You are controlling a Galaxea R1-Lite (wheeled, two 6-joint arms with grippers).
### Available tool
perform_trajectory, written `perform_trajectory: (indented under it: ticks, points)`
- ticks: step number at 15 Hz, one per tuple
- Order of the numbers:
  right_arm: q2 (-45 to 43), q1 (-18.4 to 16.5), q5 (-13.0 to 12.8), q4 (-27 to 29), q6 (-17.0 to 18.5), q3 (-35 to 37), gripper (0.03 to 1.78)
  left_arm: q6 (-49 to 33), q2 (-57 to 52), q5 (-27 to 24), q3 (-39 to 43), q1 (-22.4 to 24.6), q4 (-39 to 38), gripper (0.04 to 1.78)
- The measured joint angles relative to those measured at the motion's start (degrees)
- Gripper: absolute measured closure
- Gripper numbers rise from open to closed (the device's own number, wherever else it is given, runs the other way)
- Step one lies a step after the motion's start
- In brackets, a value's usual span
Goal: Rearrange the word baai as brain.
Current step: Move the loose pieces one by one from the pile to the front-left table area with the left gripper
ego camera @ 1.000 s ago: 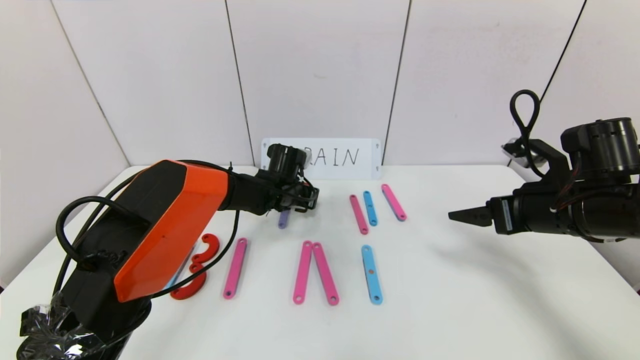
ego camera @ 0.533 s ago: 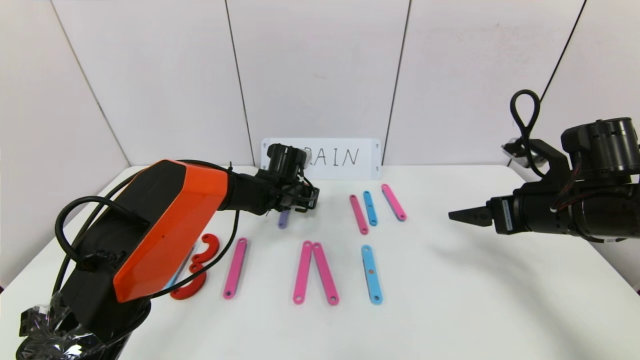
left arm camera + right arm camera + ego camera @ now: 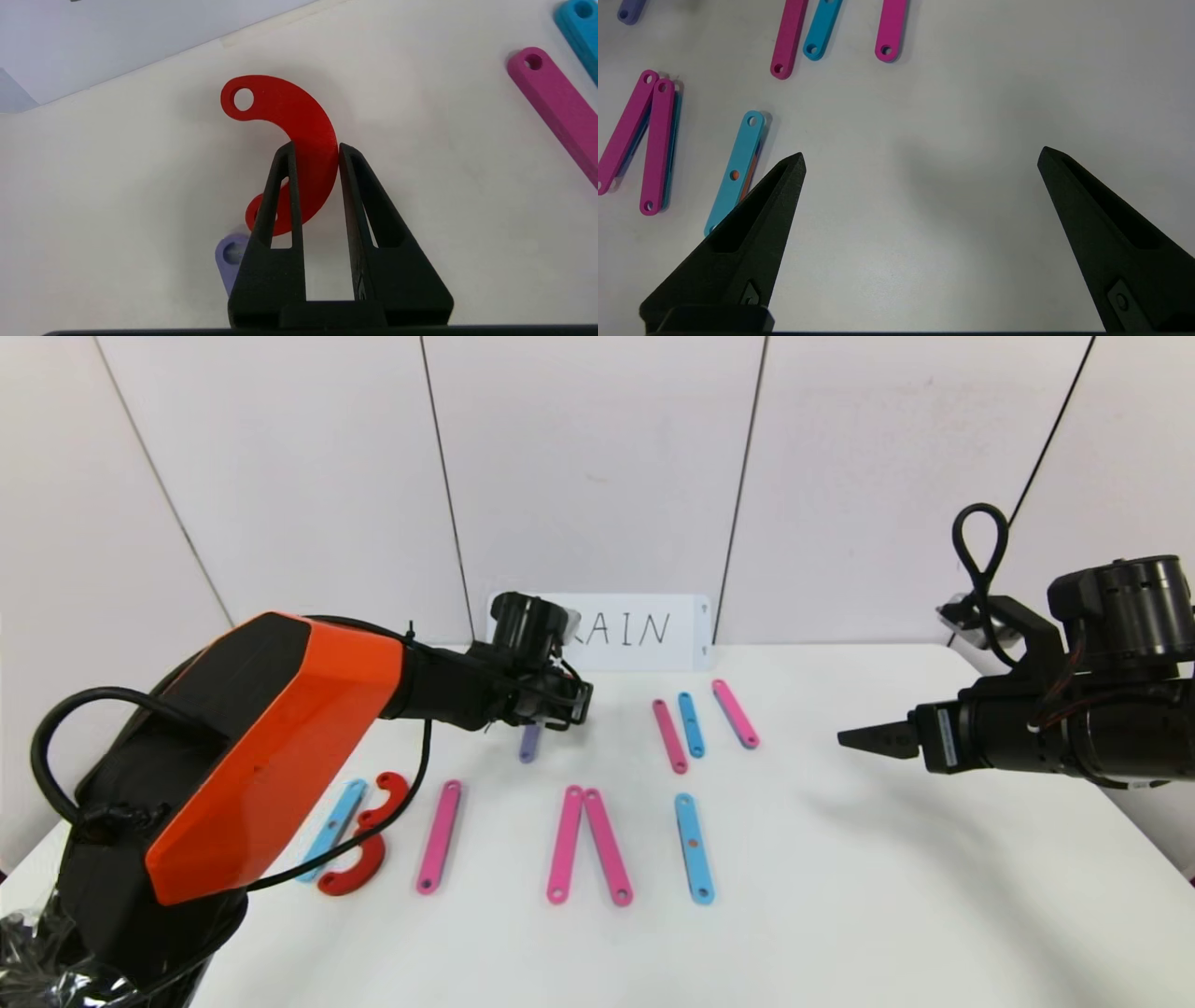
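Left arm's orange shell [image 3: 271, 747] raised and shifted leftward, blue strip [image 3: 332, 829] beside the red curved pieces [image 3: 359, 854] uncovered, left gripper [image 3: 316, 149] lifted slightly, clamped on a red curved piece [image 3: 299, 140].

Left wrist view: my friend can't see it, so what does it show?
The left gripper is shut on a red curved piece, pinching its middle, over a white table. A purple strip's end peeks out beside the gripper, and a pink strip and a blue strip lie off to one side.
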Motion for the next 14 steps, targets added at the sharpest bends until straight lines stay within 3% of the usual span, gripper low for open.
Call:
perform_trajectory:
  ticks: [7, 11, 14]
  points:
    - [0.0, 0.0, -0.2, 0.0, -0.1, 0.0, 0.07, -2.9, -11.0, 2.4, 9.8, -0.7, 3.3, 1.52]
    - [0.0, 0.0, -0.2, 0.0, -0.1, 0.0, 0.07, -10.5, -16.0, 8.0, 12.4, -2.1, 15.2, 1.52]
    - [0.0, 0.0, -0.2, 0.0, -0.1, 0.0, 0.07, -16.5, -18.6, 9.0, 13.0, -3.3, 24.1, 1.52]
